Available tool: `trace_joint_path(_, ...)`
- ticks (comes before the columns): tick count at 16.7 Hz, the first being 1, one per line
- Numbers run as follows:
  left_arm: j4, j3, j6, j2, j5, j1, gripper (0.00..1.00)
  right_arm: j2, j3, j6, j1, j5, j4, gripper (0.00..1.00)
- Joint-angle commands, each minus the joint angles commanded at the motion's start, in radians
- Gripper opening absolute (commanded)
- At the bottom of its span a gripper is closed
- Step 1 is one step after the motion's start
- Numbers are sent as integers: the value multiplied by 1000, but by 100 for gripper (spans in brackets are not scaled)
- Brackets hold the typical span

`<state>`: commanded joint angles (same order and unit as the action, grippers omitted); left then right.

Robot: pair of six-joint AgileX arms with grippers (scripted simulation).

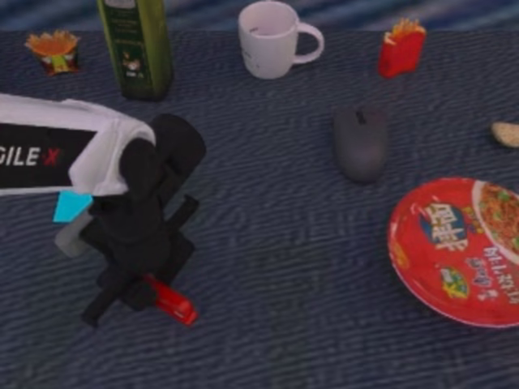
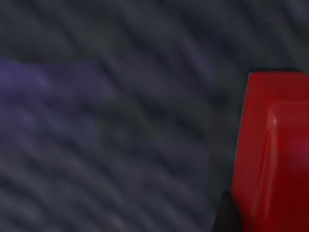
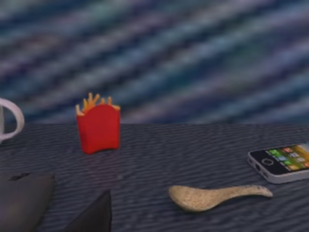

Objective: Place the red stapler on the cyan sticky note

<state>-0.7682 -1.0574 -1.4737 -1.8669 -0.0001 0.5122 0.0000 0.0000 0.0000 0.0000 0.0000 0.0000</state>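
Note:
The red stapler [image 1: 173, 301] lies on the dark cloth near the front left, one end under my left gripper [image 1: 130, 297], which is down over it. In the left wrist view the stapler [image 2: 275, 154] fills one side, very close. The cyan sticky note [image 1: 71, 206] lies flat just behind the gripper, mostly hidden by my left arm, with only a corner showing. My right gripper [image 3: 96, 215] is out of the top view, and only a dark tip of it shows in its wrist view.
A green bottle [image 1: 136, 47], white mug [image 1: 270, 38] and two fries cartons [image 1: 53, 50] [image 1: 401, 47] stand along the back. A grey mouse [image 1: 361, 143] sits right of centre. A red noodle bowl [image 1: 458, 250] is at the right. A spoon [image 3: 212, 195] and phone [image 3: 282, 163] lie nearby.

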Motion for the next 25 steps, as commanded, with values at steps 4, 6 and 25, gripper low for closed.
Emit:
trace_joint_path(4,-40,-34,-11,12,0,-7,0,0,0,0,0,0,0,100)
trace_joint_path(6,-119,-87,-19,36,0,-14,0,0,0,0,0,0,0,100)
trace_joint_path(25,-485,-553,-130,-85,2,-202,0,0,0,0,0,0,0,100)
